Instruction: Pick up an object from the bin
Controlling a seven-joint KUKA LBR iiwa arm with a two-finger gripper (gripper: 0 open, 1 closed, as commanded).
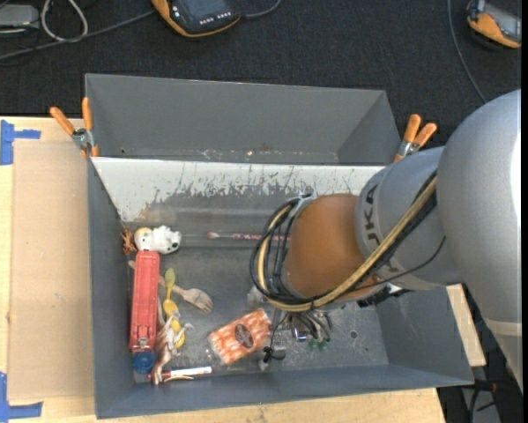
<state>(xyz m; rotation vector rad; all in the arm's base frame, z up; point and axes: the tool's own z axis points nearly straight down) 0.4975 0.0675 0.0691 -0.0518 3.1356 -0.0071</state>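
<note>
POSITION: my gripper [286, 337] sits low over the bin [246, 139] floor, lower middle | TARGET: orange wrapped packet [237, 337] just left of it | GRIP: I cannot tell whether apart or together | OTHER: long red block [145, 302] at left wall

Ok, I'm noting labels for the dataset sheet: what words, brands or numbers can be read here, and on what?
"KU": dark letters on the arm's grey casing, the rest of the word hidden behind cables.
The orange packet at the bin's front: print too blurred to read.
The red box along the bin's left side: no legible text.
The handheld pendant above the bin: screen too small to read.
</note>
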